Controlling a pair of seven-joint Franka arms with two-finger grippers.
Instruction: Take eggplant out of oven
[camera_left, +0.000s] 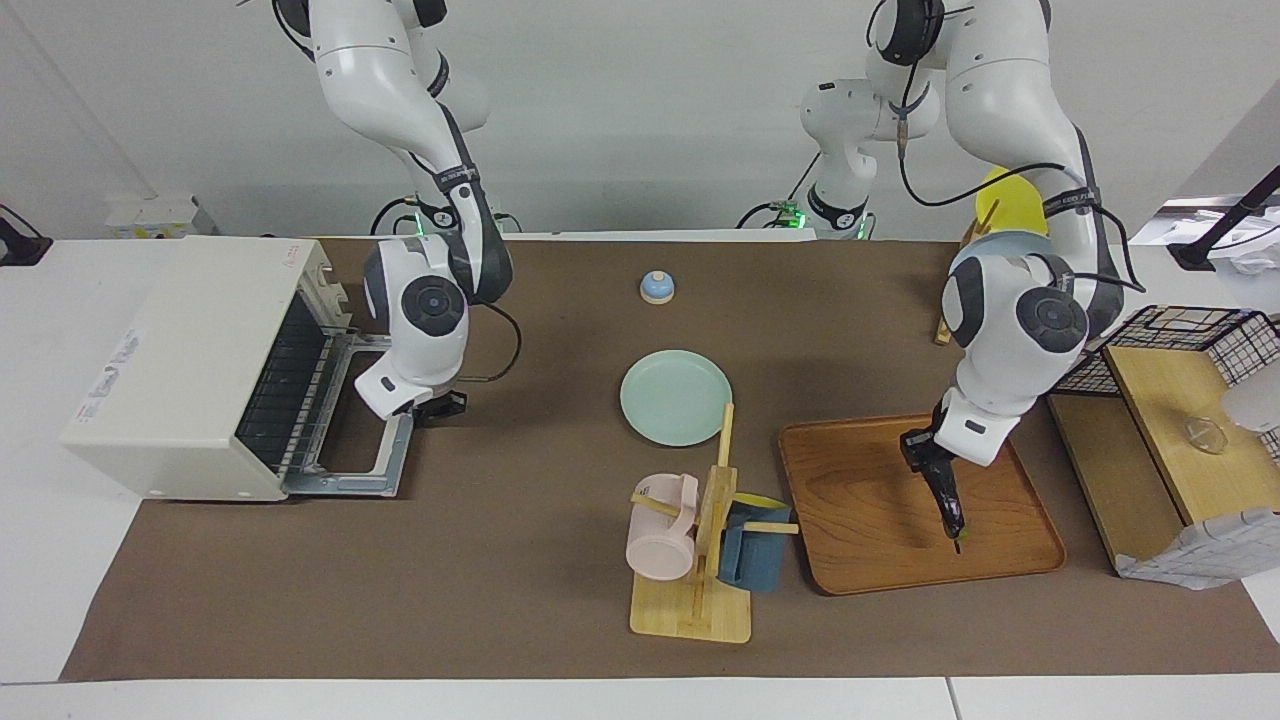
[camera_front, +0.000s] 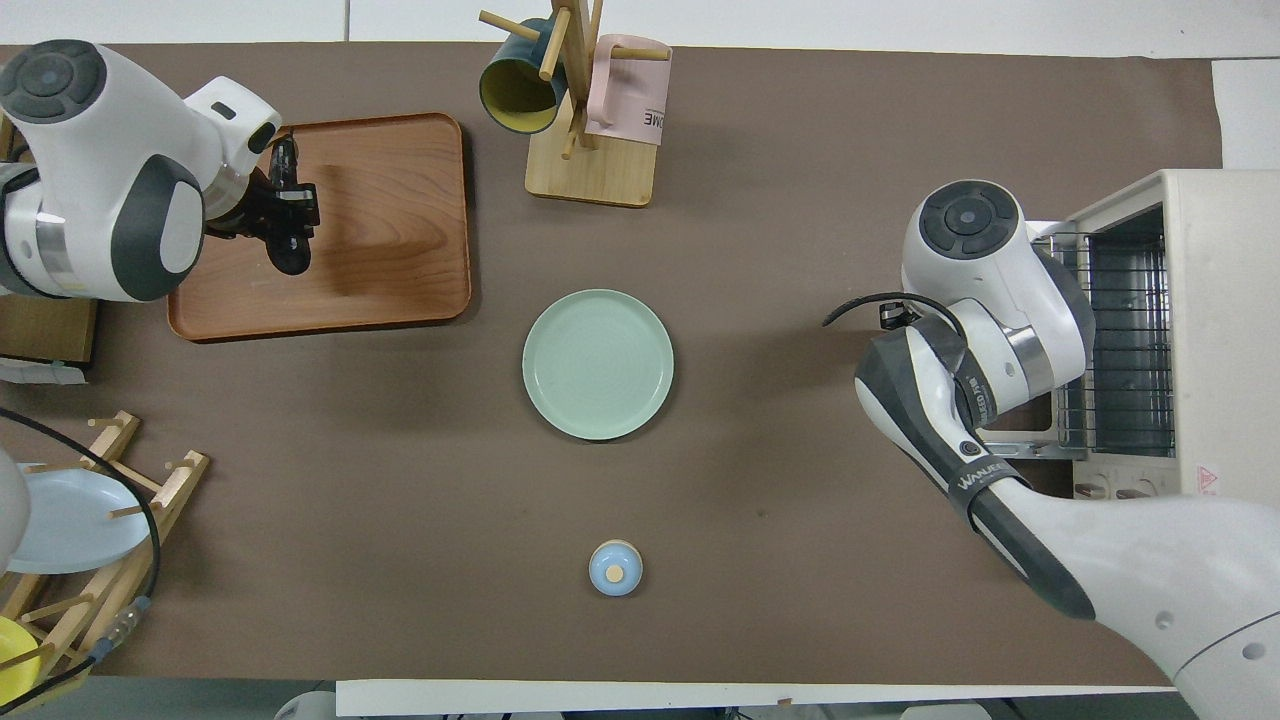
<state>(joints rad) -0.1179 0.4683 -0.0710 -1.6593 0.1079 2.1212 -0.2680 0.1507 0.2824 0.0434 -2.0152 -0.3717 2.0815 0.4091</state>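
Note:
The cream-white oven (camera_left: 180, 370) stands at the right arm's end of the table with its glass door (camera_left: 350, 470) folded down flat and its wire rack (camera_left: 290, 390) bare; it also shows in the overhead view (camera_front: 1220, 300). My left gripper (camera_left: 925, 455) is shut on the dark eggplant (camera_left: 948, 505) and holds it tilted over the wooden tray (camera_left: 870, 540), green stem end down, close to the tray's surface. The eggplant (camera_front: 290, 258) also shows in the overhead view, with the left gripper (camera_front: 285, 215) over the tray (camera_front: 400, 250). My right gripper (camera_left: 437, 405) hangs by the open door's edge and waits.
A green plate (camera_left: 675, 397) lies mid-table. A mug tree (camera_left: 700, 560) with a pink and a blue mug stands beside the tray. A small blue bell (camera_left: 657, 288) sits nearer to the robots. A black wire basket (camera_left: 1200, 340) and a dish rack (camera_front: 70, 510) stand at the left arm's end.

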